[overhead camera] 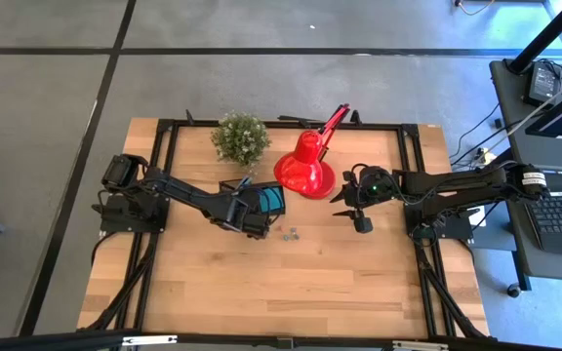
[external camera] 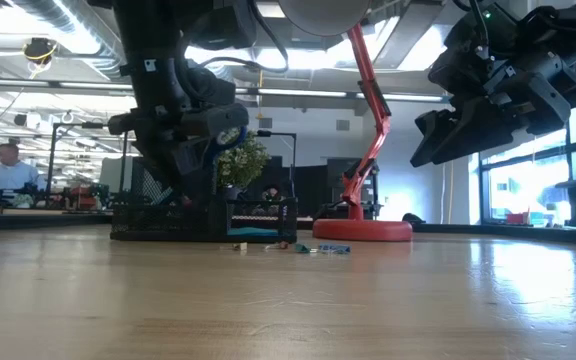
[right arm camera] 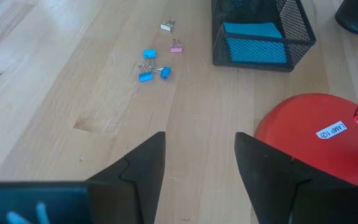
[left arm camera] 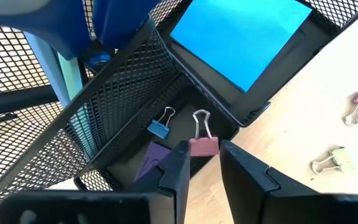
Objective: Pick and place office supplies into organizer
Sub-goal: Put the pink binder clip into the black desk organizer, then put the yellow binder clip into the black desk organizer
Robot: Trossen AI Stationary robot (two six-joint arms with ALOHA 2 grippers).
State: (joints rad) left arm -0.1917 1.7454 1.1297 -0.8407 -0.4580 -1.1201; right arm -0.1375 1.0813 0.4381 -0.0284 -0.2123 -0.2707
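Observation:
The black mesh organizer (overhead camera: 261,200) (left arm camera: 123,93) stands mid-table, holding a blue sticky-note pad (left arm camera: 241,37), blue-handled scissors (left arm camera: 73,25), and a blue clip (left arm camera: 159,127) and purple clip (left arm camera: 154,155) in a small compartment. My left gripper (left arm camera: 205,168) (overhead camera: 252,220) points steeply down over that compartment, fingers apart, with a pink clip (left arm camera: 204,144) at their tips. Several loose clips (overhead camera: 289,233) (right arm camera: 149,65) lie on the wood in front of the organizer. My right gripper (right arm camera: 201,162) (overhead camera: 357,216) hangs open in the air beside the red lamp, holding nothing. My left gripper comes from above over the organizer's small compartment. The pink clip's body (left arm camera: 199,147) sits right between the fingertips (left arm camera: 180,155), wire handles pointing away. I cannot tell whether either finger touches it.
A red desk lamp (overhead camera: 305,166) (right arm camera: 316,137) stands just right of the organizer, a small green plant (overhead camera: 240,136) behind it. Black frame rails (overhead camera: 164,146) run along the table's edges. The near half of the wood is bare. A person (external camera: 8,165) sits far off in the room.

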